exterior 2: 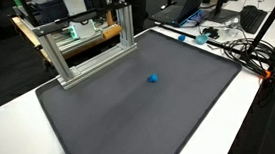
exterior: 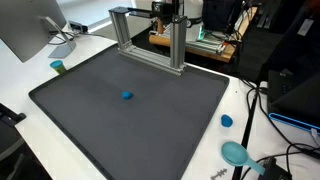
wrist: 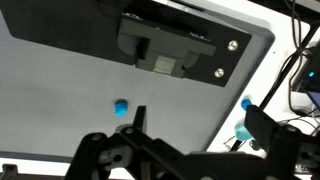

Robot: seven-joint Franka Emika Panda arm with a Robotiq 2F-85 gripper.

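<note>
My gripper (wrist: 195, 116) shows only in the wrist view, coming in from the bottom edge. The jaws are spread wide with nothing between them, and the two black fingers (wrist: 138, 120) stand well apart. It hangs above the dark grey mat (exterior: 100, 125) without touching anything.

The small blue block (wrist: 121, 107) is the nearest thing to it. It lies flat on the mat, just beyond the finger on the picture's left and outside the gap between the jaws. In both exterior views the small blue block (exterior: 127, 96) (exterior 2: 153, 79) sits alone near the middle of the mat, with bare mat all around it.

- An aluminium frame (exterior: 150, 38) (exterior 2: 84, 39) stands upright at the mat's far edge, well apart from the block.
- The mat lies on a white table (exterior: 30, 75).
- A blue cap (exterior: 226, 121) (wrist: 246, 103) sits on the table just off one side edge of the mat.
- A teal scoop (exterior: 236, 153) is off the same edge, about midway along it.
- Black cables (exterior 2: 241, 50) lie on the table past the mat's edge.
- A monitor (exterior: 25, 30) stands beyond a far corner of the mat.
</note>
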